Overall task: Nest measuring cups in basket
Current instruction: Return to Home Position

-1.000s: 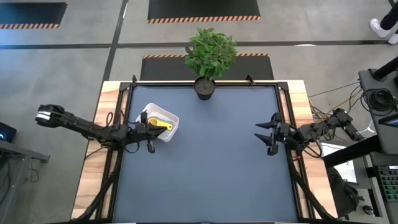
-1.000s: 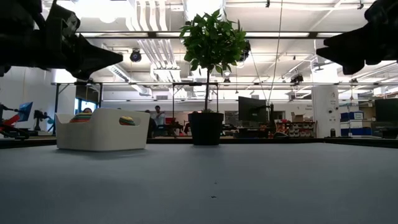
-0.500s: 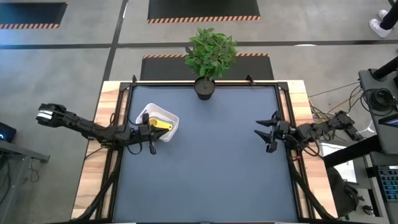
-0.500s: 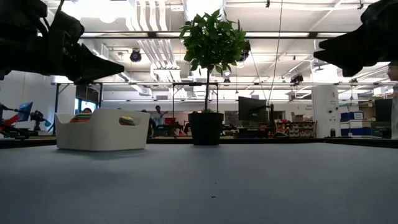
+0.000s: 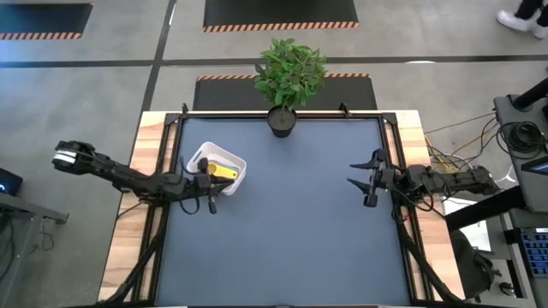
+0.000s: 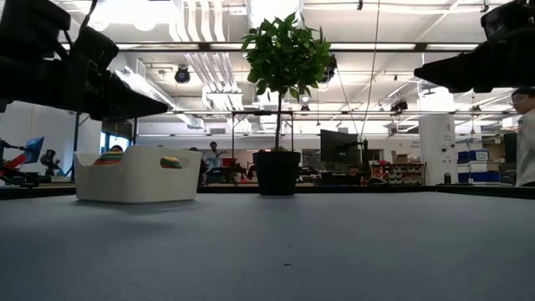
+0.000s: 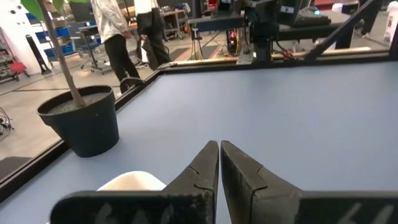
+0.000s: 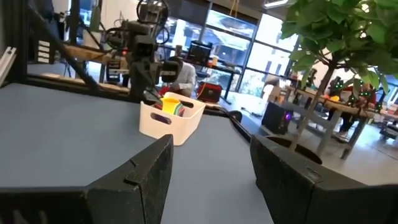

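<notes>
High view: straight down from well above, taking in the whole table point(image 5: 282, 222), with the basket point(image 5: 229, 159) left of centre and the plant pot point(image 5: 281, 122) at upper middle. Low view: level at tabletop height, facing the same plant pot and basket from far off. Left wrist view: close over the table, facing the plant pot. Right wrist view: looking across the table toward the basket.

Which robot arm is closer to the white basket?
Left. The left end effector hangs right at the edge of the basket, while the right end effector hangs far across the table, near its right side.
</notes>
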Controlling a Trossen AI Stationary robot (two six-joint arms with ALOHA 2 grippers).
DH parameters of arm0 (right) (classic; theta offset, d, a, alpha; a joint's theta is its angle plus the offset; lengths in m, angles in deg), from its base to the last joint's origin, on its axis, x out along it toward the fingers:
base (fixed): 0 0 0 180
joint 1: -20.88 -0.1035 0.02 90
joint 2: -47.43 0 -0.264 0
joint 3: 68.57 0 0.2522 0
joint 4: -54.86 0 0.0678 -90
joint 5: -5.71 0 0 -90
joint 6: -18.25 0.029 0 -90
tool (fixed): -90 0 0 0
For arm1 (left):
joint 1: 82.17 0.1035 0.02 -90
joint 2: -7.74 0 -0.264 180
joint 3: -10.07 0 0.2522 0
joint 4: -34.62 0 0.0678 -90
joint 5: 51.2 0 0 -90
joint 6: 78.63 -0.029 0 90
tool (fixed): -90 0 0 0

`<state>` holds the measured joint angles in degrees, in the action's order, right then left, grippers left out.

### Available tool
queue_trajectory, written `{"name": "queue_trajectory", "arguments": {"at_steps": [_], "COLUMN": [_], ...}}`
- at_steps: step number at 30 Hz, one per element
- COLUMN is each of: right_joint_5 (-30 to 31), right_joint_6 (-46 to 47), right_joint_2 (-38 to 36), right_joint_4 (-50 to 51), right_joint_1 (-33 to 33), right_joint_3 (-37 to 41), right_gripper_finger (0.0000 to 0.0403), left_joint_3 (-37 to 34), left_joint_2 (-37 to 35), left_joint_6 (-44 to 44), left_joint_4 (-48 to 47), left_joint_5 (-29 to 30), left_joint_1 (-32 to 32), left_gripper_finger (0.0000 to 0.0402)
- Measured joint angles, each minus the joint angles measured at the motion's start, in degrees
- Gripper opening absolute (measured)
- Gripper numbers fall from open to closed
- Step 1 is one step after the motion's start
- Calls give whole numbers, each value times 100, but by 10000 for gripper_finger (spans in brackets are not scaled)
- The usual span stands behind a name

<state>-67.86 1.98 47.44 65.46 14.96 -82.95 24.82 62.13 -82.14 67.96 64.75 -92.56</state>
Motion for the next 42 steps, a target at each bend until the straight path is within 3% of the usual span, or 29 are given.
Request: {"name": "queue_trajectory", "arguments": {"at_steps": [32, 42], "right_joint_5": [6, 7], "right_joint_6": [277, 277], "right_joint_2": [201, 201], "right_joint_4": [-11, -20], "right_joint_1": [-4, -4], "right_joint_3": [-55, -63], "right_gripper_finger": [203, 203], "left_joint_3": [33, 570], "left_joint_2": [1320, 1366], "left_joint_6": [7, -2], "left_joint_4": [160, 46], "left_joint_5": [0, 2], "left_joint_1": [-2, 1], "left_gripper_finger": [0, 0]}}
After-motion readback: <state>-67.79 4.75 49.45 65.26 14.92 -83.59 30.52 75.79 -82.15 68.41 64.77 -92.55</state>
